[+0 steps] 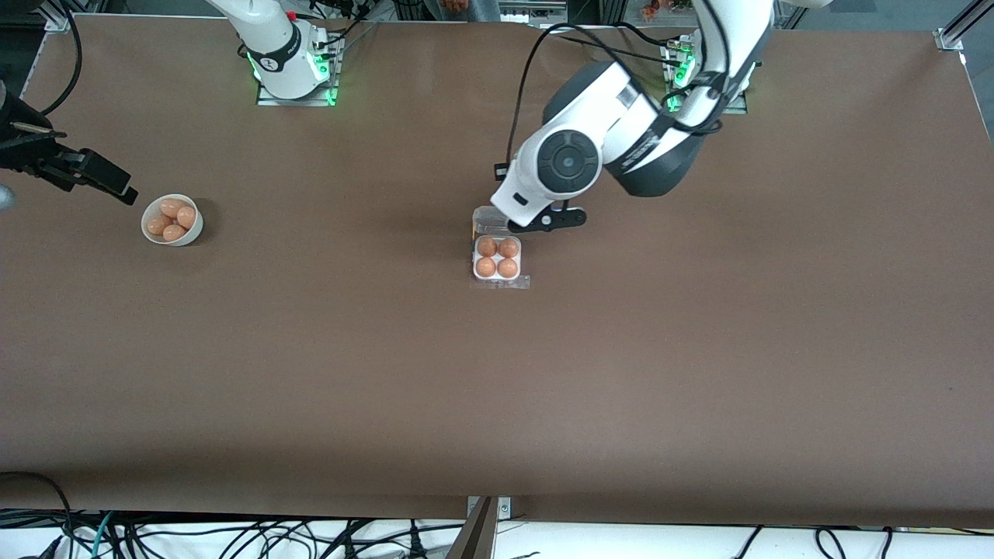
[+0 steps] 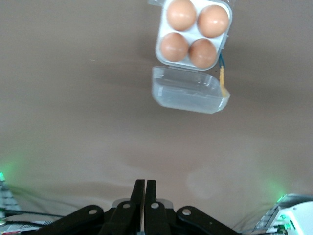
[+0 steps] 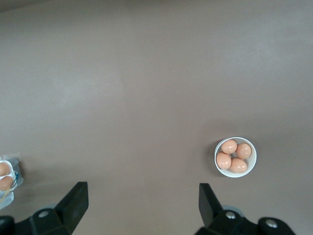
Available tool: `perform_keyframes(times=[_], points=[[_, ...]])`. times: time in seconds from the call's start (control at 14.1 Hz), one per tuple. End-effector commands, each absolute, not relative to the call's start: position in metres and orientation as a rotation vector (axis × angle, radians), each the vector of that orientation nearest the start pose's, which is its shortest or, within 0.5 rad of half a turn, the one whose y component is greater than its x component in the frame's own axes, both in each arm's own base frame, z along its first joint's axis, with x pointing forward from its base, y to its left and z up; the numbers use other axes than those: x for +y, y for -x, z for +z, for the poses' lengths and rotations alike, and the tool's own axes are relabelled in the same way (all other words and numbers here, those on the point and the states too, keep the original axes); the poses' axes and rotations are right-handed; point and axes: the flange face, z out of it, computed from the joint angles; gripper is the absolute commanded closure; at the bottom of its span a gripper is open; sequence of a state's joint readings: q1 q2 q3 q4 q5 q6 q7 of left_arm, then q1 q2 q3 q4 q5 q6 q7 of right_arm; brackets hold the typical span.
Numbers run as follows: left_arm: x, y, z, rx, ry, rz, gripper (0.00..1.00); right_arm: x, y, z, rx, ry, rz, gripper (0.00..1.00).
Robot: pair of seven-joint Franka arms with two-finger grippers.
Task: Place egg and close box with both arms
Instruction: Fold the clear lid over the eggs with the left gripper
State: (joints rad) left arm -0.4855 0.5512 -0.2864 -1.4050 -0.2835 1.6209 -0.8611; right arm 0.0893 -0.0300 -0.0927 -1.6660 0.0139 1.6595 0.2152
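Right gripper (image 3: 139,205), fingers spread wide, empty, hangs near bowl (image 1: 192,226) w/ four eggs at right arm's end. Mid-table: box (image 1: 497,258), four eggs in cells, lid (image 2: 190,90) open. Left gripper (image 2: 144,205), fingers pressed together, over table beside lid.

The egg carton (image 2: 193,33), a white four-cell tray, holds four orange-brown eggs (image 2: 181,14), one per cell. Its clear hinged lid (image 2: 190,95) lies open, nearest the left gripper (image 2: 145,203), whose jaws are pressed together.
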Motion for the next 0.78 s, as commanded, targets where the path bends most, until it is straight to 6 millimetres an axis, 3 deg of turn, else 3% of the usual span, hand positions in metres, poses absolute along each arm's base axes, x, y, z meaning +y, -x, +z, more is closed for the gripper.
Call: perform_keyframes(times=[0.0,0.43,0.71], points=[[-0.498,-0.473,0.345,-0.282,3.057,0.906,0.93,0.002,-0.552,0.605,0.312,3.127,-0.024,0.0],[-0.508,-0.46,0.288,-0.279,2.97,0.993,0.93,0.004,-0.556,0.598,0.31,3.134,-0.006,0.0],[-0.51,-0.471,0.284,-0.327,3.027,0.928,0.93,0.004,-0.557,0.597,0.31,3.133,-0.008,0.0]])
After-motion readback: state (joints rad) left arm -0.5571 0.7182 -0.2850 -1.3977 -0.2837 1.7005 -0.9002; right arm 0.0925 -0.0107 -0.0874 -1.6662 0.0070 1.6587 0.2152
